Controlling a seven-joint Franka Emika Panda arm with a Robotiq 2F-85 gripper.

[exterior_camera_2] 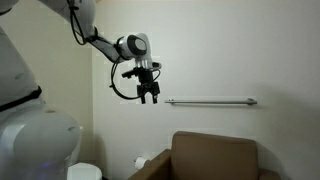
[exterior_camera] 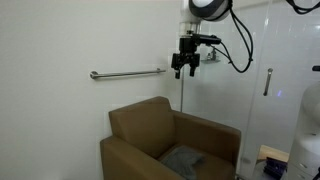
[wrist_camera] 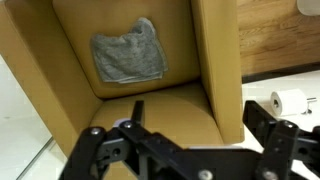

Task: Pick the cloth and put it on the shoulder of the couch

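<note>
The grey rumpled cloth [exterior_camera: 183,158] lies on the seat cushion of the brown armchair [exterior_camera: 140,122]. In the wrist view the cloth [wrist_camera: 128,55] is far below, between the chair's two broad padded arms, one of which [wrist_camera: 215,60] runs down the right. My gripper [exterior_camera: 186,68] hangs high above the chair, near the wall, open and empty. It also shows in an exterior view [exterior_camera_2: 148,96] and in the wrist view [wrist_camera: 200,125]. In that exterior view the chair's top [exterior_camera_2: 215,155] shows but the cloth is hidden.
A metal grab bar [exterior_camera: 128,73] is fixed to the wall above the chair, also seen in an exterior view [exterior_camera_2: 210,101]. A toilet paper roll [wrist_camera: 292,100] hangs on the wall beside the chair. A glass door [exterior_camera: 268,85] stands nearby.
</note>
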